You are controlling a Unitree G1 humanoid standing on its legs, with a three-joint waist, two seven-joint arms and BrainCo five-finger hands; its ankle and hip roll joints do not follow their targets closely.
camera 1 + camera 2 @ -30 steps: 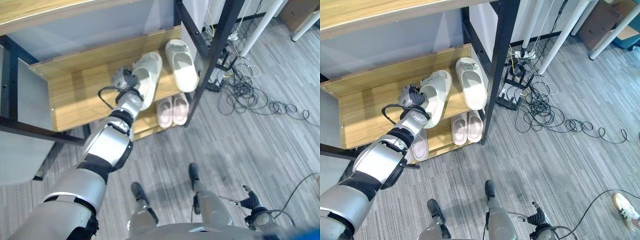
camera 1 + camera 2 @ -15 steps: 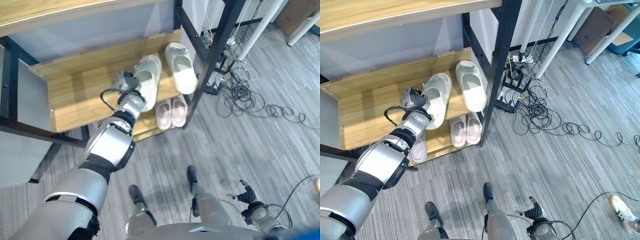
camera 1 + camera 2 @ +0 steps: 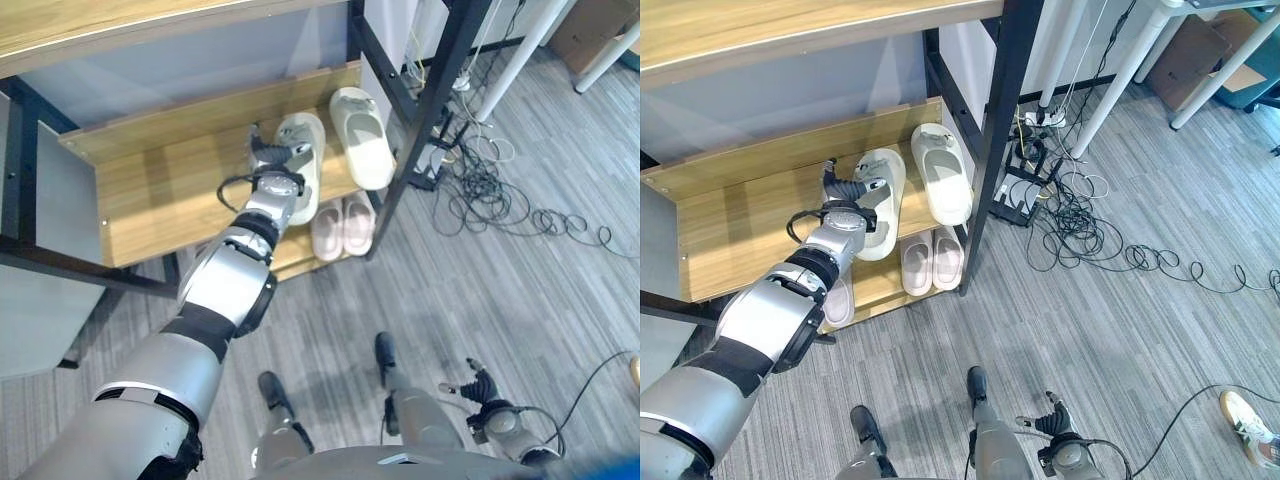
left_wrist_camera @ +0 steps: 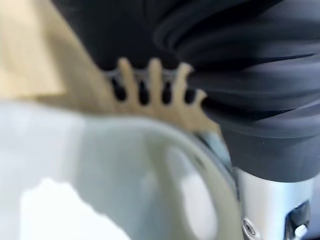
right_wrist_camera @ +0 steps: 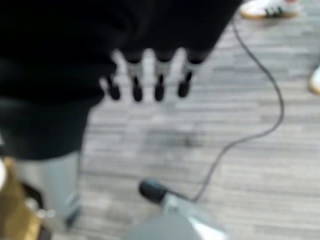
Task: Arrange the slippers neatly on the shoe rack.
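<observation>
Slipper (image 3: 877, 200) on rack shelf (image 3: 730, 220) lies under left robot hand (image 3: 845, 190), fingers straight.

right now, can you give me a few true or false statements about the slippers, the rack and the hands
1. Two cream slippers lie on the wooden middle shelf of the shoe rack. True.
2. The left hand is at the left one of the two cream slippers. True.
3. The pink slippers sit on the top shelf. False: they are on the lower shelf, below the cream pair.
4. The two cream slippers lie parallel and pressed together. False: they are apart and angled differently.
5. The right hand holds a slipper. False: it hangs over the grey floor, fingers straight, holding nothing.
</observation>
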